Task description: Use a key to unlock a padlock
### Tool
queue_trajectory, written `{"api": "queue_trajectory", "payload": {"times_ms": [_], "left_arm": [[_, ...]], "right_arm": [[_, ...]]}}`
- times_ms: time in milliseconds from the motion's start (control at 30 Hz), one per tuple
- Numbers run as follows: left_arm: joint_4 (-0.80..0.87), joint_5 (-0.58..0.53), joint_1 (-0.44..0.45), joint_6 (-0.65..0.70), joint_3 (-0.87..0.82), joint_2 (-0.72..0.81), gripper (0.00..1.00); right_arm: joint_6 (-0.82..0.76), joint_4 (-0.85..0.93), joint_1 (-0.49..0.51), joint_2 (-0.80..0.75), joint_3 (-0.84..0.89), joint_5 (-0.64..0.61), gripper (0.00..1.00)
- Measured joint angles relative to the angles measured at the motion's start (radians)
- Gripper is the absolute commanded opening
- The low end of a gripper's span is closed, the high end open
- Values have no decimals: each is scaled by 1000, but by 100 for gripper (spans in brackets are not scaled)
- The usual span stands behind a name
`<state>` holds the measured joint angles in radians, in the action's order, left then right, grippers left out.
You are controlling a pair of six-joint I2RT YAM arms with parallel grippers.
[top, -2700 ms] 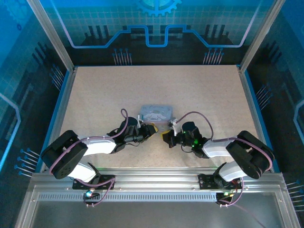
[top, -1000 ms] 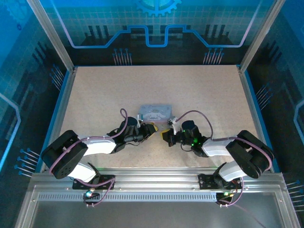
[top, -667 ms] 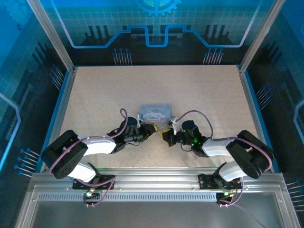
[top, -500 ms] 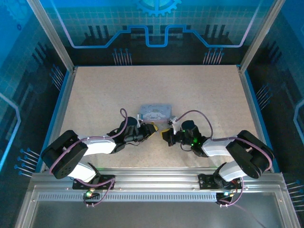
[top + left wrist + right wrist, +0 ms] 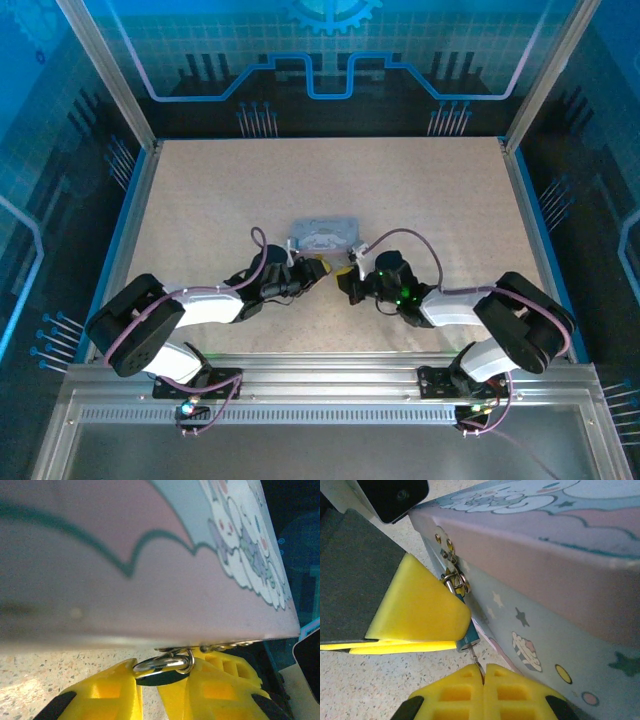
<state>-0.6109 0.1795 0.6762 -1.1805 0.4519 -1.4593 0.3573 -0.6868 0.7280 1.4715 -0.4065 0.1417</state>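
tin: pale lilac cartoon-print box [image 5: 322,234], roughly mid-desk [image 5: 200,190], slightly toward the near edge

padlock: tiny dark thing [image 5: 165,677], hanging by its shackle from the small hasp on the tin's near wall, bluish end facing the right gripper

left gripper: [image 5: 159,684] yellow fingers squeezed in on the padlock from both sides, so clamped on it, tucked right under the tin's wall

right gripper: [image 5: 484,669] fingers pressed flat together, no gap, pinching the key

key: thin grey sliver [image 5: 474,656] poking out of the right fingertips, tip meeting the padlock's bluish end; can't tell how deep it sits

overall: both grippers nose to nose just in front of the tin
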Motion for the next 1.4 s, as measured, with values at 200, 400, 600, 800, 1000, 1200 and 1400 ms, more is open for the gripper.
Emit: {"api": "queue_trajectory", "payload": {"times_ms": [200,400,600,800,1000,1200,1400], "left_arm": [[0,-18,-9,0,0,12,21],[12,-28,-11,0,0,13,22],[19,-32,-12,1,0,13,22],[2,-20,-11,0,0,-14,26],[-53,11,-11,-3,0,-81,29],[-96,27,-11,-23,-6,-117,41],[-113,35,-11,-27,-31,-110,59]], "right_arm": [[-2,44,-3,29,-65,21,0],[20,51,-16,55,-83,65,0],[43,66,-22,63,-91,81,0],[109,97,-22,62,-91,83,0],[205,149,-21,62,-91,77,0],[290,171,-18,62,-90,76,0],[359,200,-7,63,-90,76,0]]}}
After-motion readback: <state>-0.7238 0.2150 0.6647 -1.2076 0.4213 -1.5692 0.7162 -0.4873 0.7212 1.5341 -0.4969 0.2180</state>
